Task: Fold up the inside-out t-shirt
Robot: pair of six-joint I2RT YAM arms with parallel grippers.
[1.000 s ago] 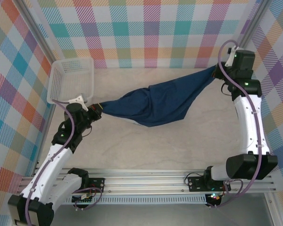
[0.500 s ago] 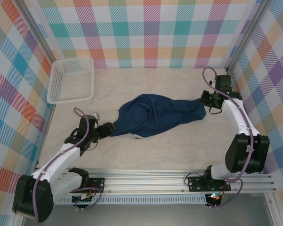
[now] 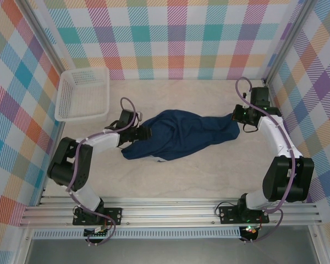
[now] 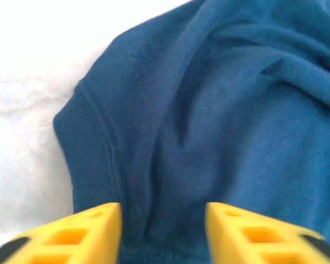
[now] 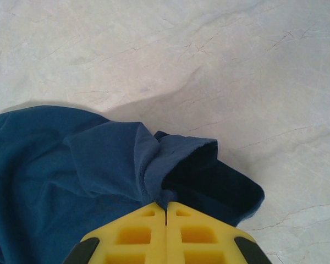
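The dark navy inside-out t-shirt (image 3: 181,135) lies bunched in a long heap across the middle of the table. My left gripper (image 3: 142,133) sits low over its left end. In the left wrist view its yellow fingers (image 4: 93,231) stand apart, with cloth (image 4: 220,110) and a stitched hem running between and under them. My right gripper (image 3: 241,119) is at the shirt's right end. In the right wrist view it (image 5: 165,208) is shut on a small fold of the cloth (image 5: 71,165), beside a dark opening in the shirt.
A white mesh basket (image 3: 82,93) stands at the back left corner. Checked walls close in the back and both sides. Bare pale table (image 3: 170,176) lies in front of the shirt.
The shirt, first held stretched above the table, now lies on it. My left gripper let go and moved right and back over the shirt's left end. The right gripper keeps its grip.
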